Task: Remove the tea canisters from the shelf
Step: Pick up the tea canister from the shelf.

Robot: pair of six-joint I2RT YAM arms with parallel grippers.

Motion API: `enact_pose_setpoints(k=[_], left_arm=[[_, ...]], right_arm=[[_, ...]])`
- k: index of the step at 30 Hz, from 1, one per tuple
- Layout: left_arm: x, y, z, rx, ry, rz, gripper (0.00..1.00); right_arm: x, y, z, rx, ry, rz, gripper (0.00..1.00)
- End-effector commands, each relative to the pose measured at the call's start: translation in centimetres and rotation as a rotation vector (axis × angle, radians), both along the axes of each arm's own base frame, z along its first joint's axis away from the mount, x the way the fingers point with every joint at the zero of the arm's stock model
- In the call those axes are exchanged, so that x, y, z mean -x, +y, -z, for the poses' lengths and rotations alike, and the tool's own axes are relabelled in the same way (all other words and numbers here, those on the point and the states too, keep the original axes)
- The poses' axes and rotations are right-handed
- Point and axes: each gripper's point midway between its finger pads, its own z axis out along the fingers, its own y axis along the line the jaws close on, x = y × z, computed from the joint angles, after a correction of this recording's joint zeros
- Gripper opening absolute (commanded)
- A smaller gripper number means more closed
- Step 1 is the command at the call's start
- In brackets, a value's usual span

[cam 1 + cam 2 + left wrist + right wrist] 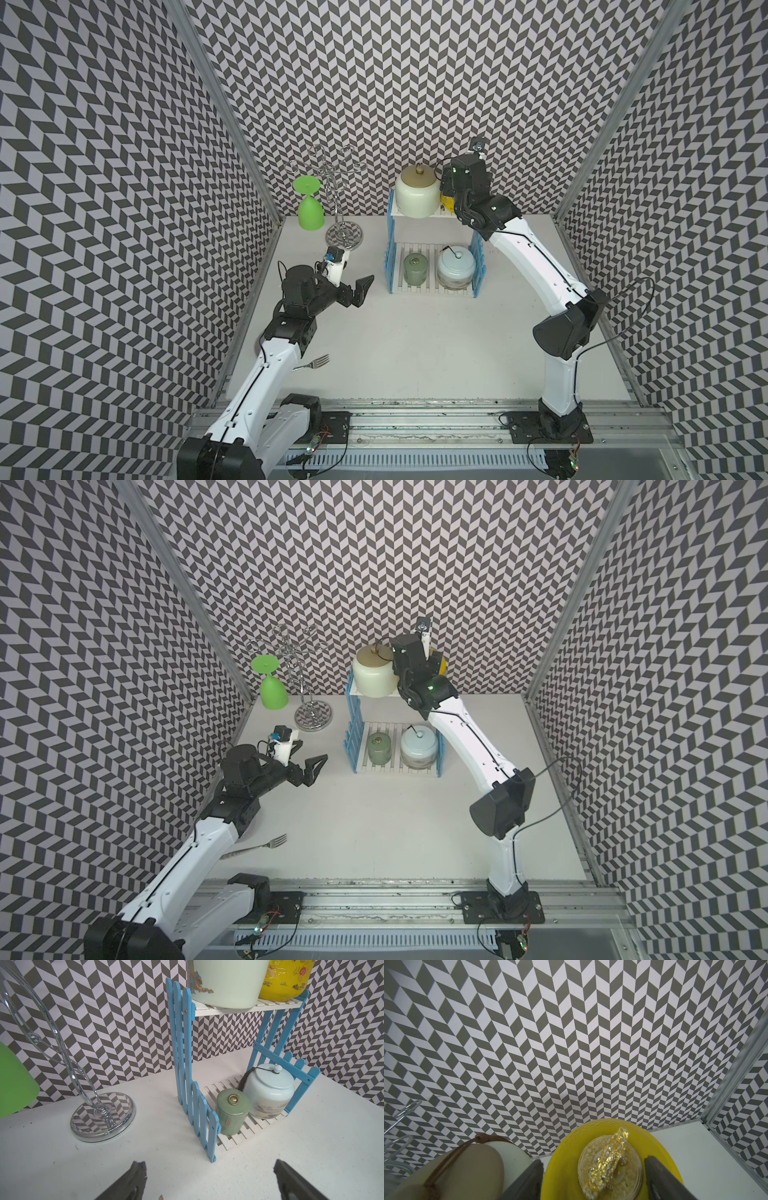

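Straddling: right gripper (595, 1161) over yellow canister (564, 1142), jaws spread, one finger each side of gold knob (608, 1159); contact with lid not clear.
Yellow spot: upper tier of shelf (390, 249), right end, upright; mostly hidden behind right wrist in both top views.
Cream canister (417, 195): same tier, just beside the yellow one, upright, gold-brown lid on.
Lower tier: sage green canister (415, 269) on left, pale blue canister (456, 267) on right, near each other, both upright, lids on; dark tassel cord on the blue one.
Left gripper (208, 1167): spread wide, holding nothing, above table (415, 340), near shelf's front left corner, facing lower tier.
Further out: chrome cup stand (343, 237) and upturned green goblet (309, 208) left of shelf; fork (313, 363) on table beside left arm.
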Motion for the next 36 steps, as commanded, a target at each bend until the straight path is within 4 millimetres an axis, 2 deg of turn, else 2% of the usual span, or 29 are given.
enact_pose_setpoints(k=[1,4,9,13,20,26,29,36], left_arm=[[0.1,-0.2,-0.7,-0.002,-0.032,0.007,1.0],[0.3,-0.3,-0.5,0.001,-0.031,0.017,1.0],[0.1,-0.2,-0.5,0.001,-0.03,0.01,1.0],[0.2,-0.2,-0.5,-0.001,-0.028,0.011,1.0],[0.1,-0.1,-0.5,-0.006,-0.031,0.008,1.0],[0.1,-0.2,-0.5,-0.005,-0.034,0.01,1.0],[0.2,-0.2,-0.4,-0.009,-0.034,0.009,1.0],[0.2,-0.3,-0.5,-0.012,-0.038,0.01,1.0]], right_arm=[[-0.9,-0.8,-1.6,0.019,-0.061,0.048,0.77],[-1.5,-1.4,-1.9,0.024,-0.071,0.061,0.77],[-2.1,-1.7,-1.2,0.037,-0.059,0.065,0.73],[-2.4,-1.4,-0.2,0.048,-0.038,0.057,0.65],[-2.4,-1.0,0.7,0.052,-0.021,0.032,0.42],[-1.9,-1.2,0.2,0.047,-0.035,0.022,0.11],[-1.7,-1.1,-0.4,0.04,-0.045,0.011,0.0],[-1.3,-0.8,-1.7,0.028,-0.072,-0.022,0.0]])
